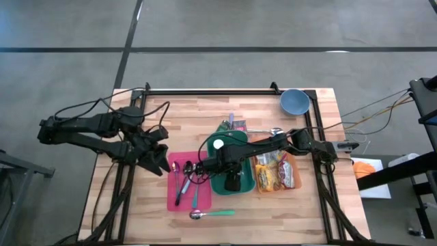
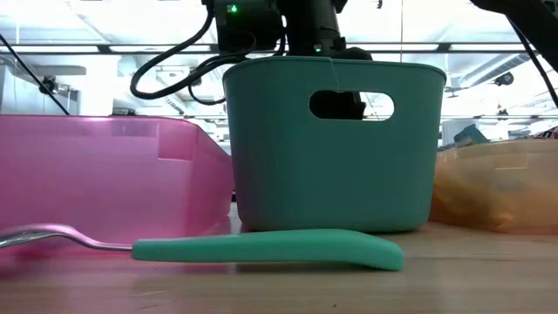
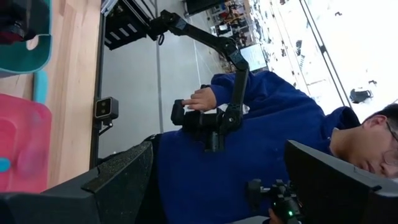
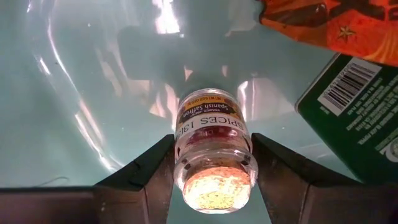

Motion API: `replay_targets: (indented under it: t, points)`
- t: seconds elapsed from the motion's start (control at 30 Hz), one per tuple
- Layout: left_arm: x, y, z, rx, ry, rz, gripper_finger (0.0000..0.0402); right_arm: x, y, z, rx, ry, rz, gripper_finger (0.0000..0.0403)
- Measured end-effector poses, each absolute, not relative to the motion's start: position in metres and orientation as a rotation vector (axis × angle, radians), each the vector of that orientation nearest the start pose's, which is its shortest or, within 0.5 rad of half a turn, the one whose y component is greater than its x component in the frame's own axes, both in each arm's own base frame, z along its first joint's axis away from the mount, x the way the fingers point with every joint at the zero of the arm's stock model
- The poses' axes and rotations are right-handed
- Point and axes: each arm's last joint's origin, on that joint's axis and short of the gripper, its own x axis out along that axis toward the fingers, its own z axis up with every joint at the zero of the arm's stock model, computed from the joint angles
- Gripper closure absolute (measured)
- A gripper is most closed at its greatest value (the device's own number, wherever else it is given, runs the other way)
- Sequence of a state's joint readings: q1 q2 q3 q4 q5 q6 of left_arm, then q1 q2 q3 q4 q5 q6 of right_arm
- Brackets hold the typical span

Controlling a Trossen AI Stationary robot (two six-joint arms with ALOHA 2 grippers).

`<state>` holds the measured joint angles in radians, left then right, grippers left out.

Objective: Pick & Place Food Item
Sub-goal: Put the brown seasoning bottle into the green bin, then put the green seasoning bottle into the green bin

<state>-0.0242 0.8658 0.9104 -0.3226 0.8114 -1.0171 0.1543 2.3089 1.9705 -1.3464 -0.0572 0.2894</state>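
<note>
We see a wooden table [image 1: 287, 205] with a black frame, standing on a grey floor. On it sit a pink tray [image 1: 179, 198], a green bin [image 1: 240, 183] and an orange tray [image 1: 293, 179] side by side, with a blue bowl [image 1: 294, 101] near one corner and a green-handled spoon [image 2: 261, 249] lying before the bin. The right gripper [image 4: 213, 180] reaches down inside the bin, its fingers clamped on a spice jar [image 4: 213, 146] with a cork stopper. The left gripper [image 1: 158, 156] waits beside the pink tray, fingers spread and holding nothing. Beyond the table edge, a person in a blue top [image 3: 261, 155] sits with a hand on a black jointed arm.
</note>
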Motion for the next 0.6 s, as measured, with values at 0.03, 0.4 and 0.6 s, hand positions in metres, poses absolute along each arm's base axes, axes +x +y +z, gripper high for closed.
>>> replay_targets:
  t: [0.03, 0.4, 0.6]
  points:
    - [0.1747, -0.0252, 0.3511, -1.060, 0.670, -0.623, 0.0042, 0.4322, 0.0689, 0.1780, 0.147, 1.691, -0.098, 0.0215]
    - [0.1745, -0.0250, 0.3473, -1.069, 0.700, -0.595, 0.0042, 0.4326, 0.0716, 0.1778, 0.169, 1.683, -0.115, 0.0122]
    - [0.1747, -0.0248, 0.3472, -1.059, 0.693, -0.590, 0.0042, 0.4327, 0.0718, 0.1778, 0.173, 1.682, -0.120, 0.0042]
